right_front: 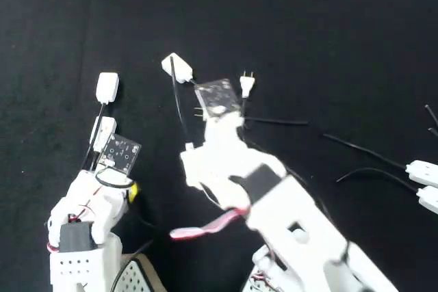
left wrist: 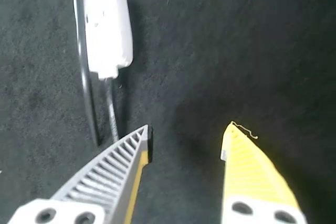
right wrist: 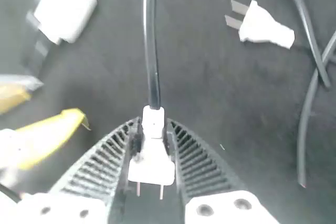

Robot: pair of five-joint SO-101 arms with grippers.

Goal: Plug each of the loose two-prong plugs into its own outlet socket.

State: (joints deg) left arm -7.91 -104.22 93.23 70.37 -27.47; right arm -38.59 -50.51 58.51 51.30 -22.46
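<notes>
— Right side first, what have you got?

— My right pincer (right wrist: 153,129) sits mid-table, clamped on the held plug (right wrist: 151,165). There's a finger on each side of its white body, and the prongs point back toward my wrist. Its black cord (right wrist: 150,40) runs straight out toward the far side.

— Any other plug out there?

— Yes, the loose plug (right_front: 247,85) lies flat on the black table (right_front: 328,39). It's just far-right of that pincer and apart from it, prongs aimed far.

— And the sockets?

— The far socket (right_front: 176,66) lies far-left of my right pincer, with the cord passing close beside it. The left socket (right_front: 107,87) is over on the left of the table, a dark cord trailing from its near end.

— What about the left arm?

— My left pincer (left wrist: 189,129) is partly open, one grey finger and one yellow, gripping nothing. It's just near of the left socket and not touching it.

— Anything at the right edge?

— Two white cord-ends, the farther one (right_front: 422,171) and the nearer one (right_front: 429,200), close together and well apart from both pincers. They're too small for me to call plug or socket.
</notes>
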